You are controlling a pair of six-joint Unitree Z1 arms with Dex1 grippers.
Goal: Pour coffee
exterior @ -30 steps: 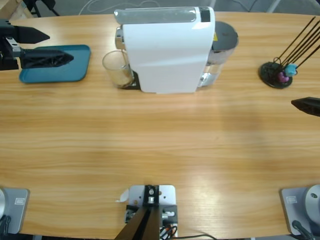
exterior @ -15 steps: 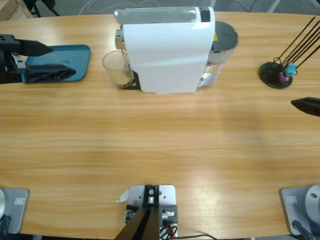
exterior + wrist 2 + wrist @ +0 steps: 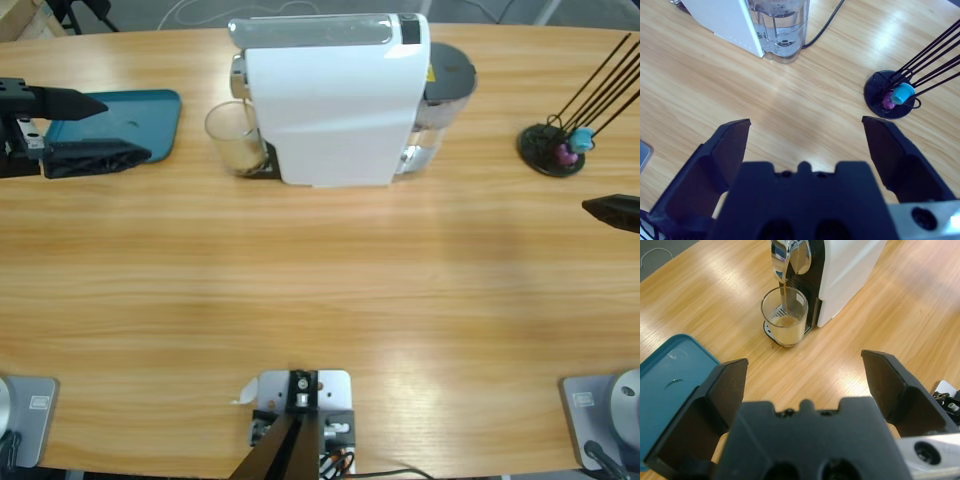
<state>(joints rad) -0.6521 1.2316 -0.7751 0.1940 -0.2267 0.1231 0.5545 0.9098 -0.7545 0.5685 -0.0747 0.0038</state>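
Your left gripper (image 3: 95,128) sits at the upper left of the frame, jaws wide apart and empty, near the teal tray (image 3: 150,112). The coffee (image 3: 786,321) lies in the glass (image 3: 233,138) under the spout of the white machine (image 3: 335,100), upper middle. Your right gripper (image 3: 805,132) is likewise spread wide, holding nothing.

No readable text, a yellow sticker on the coffee machine (image 3: 335,95), too small to read

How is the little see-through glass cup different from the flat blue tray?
The small clear glass tumbler stands upright with tall sides; the flat teal-blue plastic tray lies low with only a shallow rim.
The tumbler holds tan-brown coffee, with a thin stream running into it from the spout; the tray holds no cup or other object.
The tumbler sits under the big white boxy coffee machine; the tray lies apart near the left gripper.
Both rest on the long wooden table.
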